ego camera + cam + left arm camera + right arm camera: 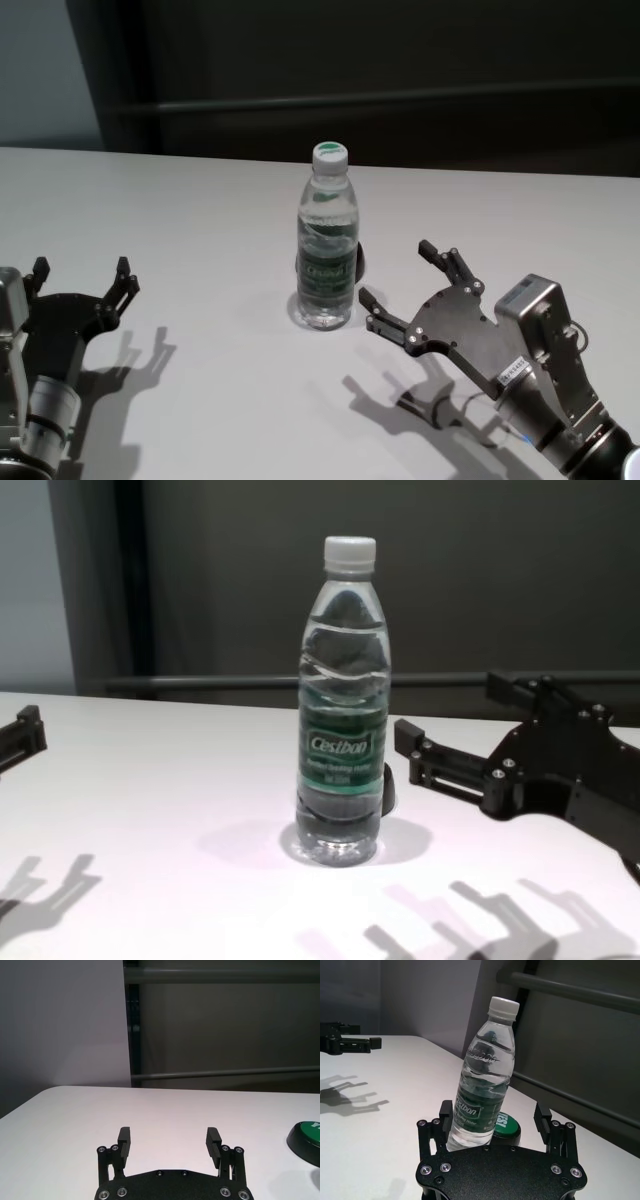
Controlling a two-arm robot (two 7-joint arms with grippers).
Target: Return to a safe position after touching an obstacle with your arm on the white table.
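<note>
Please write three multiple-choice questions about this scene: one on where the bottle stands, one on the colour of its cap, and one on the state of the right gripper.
1. Where is the bottle?
A. upright on the table, left of the right gripper
B. lying by the left gripper
C. held in the air

2. What colour is the cap?
A. green
B. white
C. blue

3. What state is the right gripper in?
A. shut on the bottle
B. shut and empty
C. open

Answers: 1 A, the head view shows the bottle standing left of the right gripper. 2 B, the cap is white in every view showing it. 3 C, the fingers are spread, gripping nothing.
</note>
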